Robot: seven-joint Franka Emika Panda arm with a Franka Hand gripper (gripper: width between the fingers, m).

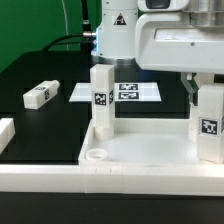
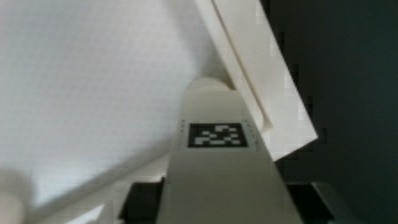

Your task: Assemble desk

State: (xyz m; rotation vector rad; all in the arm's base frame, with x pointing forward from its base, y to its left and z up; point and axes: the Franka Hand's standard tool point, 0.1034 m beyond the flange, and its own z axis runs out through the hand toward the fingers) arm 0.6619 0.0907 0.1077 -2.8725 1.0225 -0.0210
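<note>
at the exterior view's right, a seemingly light, stiff, slick leg (image 1: 209, 125) is being clenched high up by the gripper (image 2: 221, 196).

4 legs (image 1: 100, 95) (image 1: 208, 125) (image 1: 40, 95), 1 top (image 1: 150, 155).

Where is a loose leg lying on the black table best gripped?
Mid-length, across its two long sides, from straight above. The loose leg lies flat on the table, apart from other parts, with its long faces free. The gripper is shut on another leg.
</note>
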